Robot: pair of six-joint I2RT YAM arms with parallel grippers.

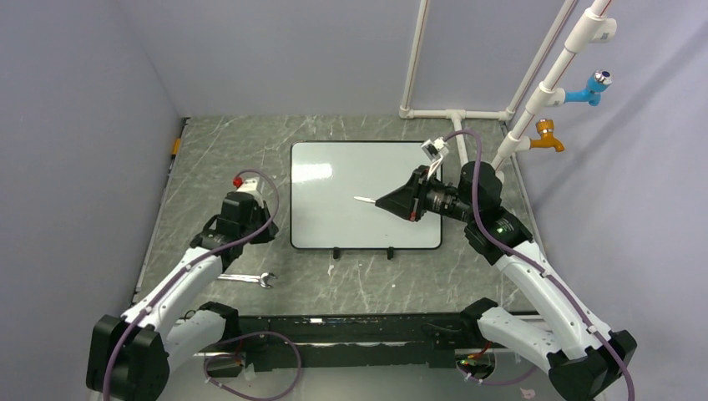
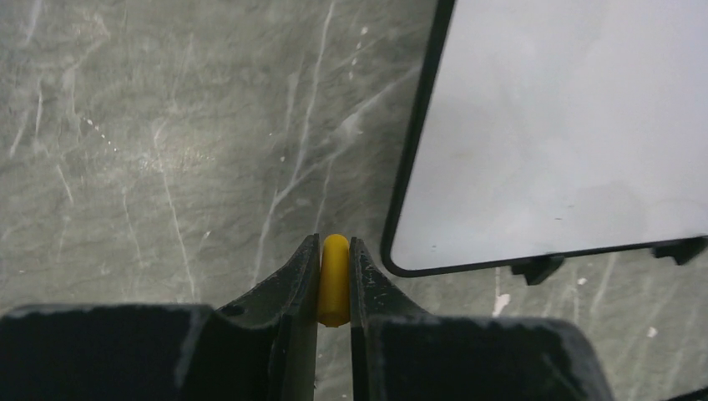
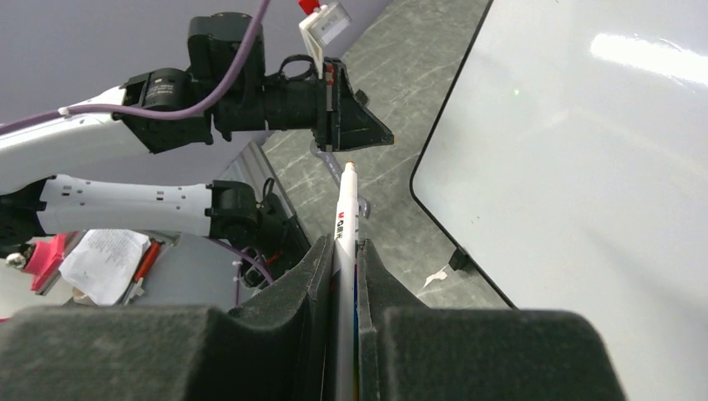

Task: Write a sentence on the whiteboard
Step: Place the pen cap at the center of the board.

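White marker [image 1: 365,200] clamped in our right end effector [image 1: 380,201], poised over blank whiteboard [image 1: 334,217] flat on the surface [image 1: 225,150]. Left end effector [image 2: 334,244] pinches yellow cap [image 2: 335,284] off-board, out of our way.

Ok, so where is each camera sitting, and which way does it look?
Top external: high behind the robot, looking down at the glossy white black-framed whiteboard on the grey marbled table; the left arm and right arm show.
Left wrist: on the left arm, facing down at the table by the whiteboard's corner; the left gripper pinches a small yellow cap.
Right wrist: on the right arm, facing across at the left arm; the right gripper clamps a white marker pen.
Shared: all three see the blank whiteboard.
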